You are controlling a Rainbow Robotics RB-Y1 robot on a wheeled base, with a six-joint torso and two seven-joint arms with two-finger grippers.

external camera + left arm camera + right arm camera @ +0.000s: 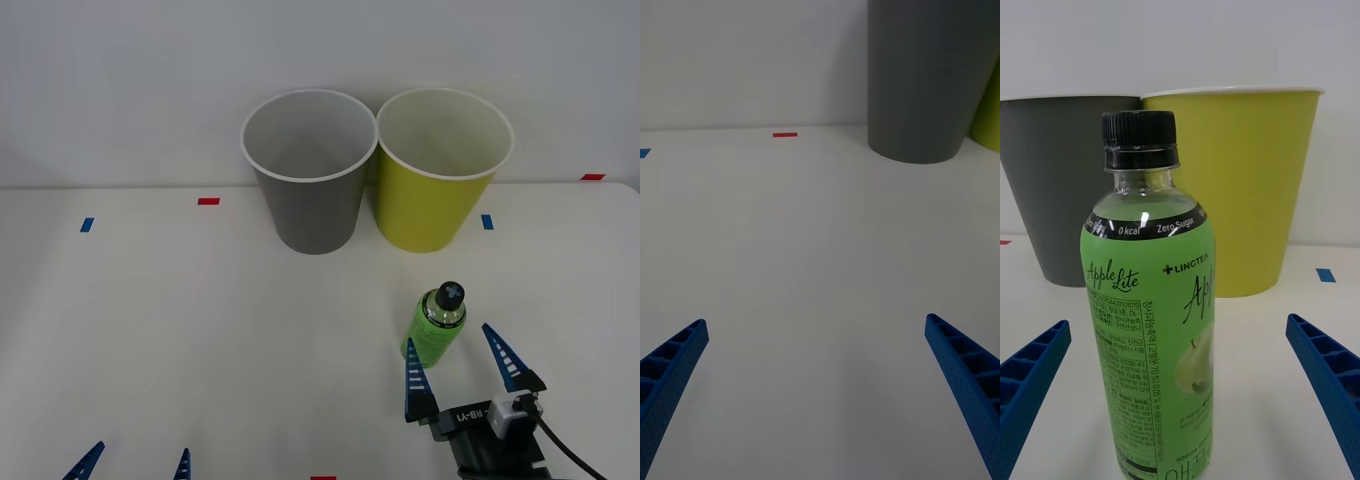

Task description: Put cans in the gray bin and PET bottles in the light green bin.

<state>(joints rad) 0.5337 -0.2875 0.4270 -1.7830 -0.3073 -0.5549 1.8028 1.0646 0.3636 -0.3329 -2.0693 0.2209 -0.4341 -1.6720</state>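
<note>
A small PET bottle (436, 324) with a bright green wrap and black cap stands upright on the white table, in front of the light green bin (437, 190). The gray bin (309, 185) stands just left of that bin, both upright at the back. My right gripper (458, 365) is open right in front of the bottle, its blue fingers wide to either side of it without touching. In the right wrist view the bottle (1150, 330) stands close between the fingers (1326, 375), with both bins behind. My left gripper (132, 462) is open low at the front left, over bare table.
Small red (208, 201) and blue (86, 224) tape marks dot the white table (200, 330). A pale wall rises behind the bins. The left wrist view looks across bare table toward the gray bin (929, 82).
</note>
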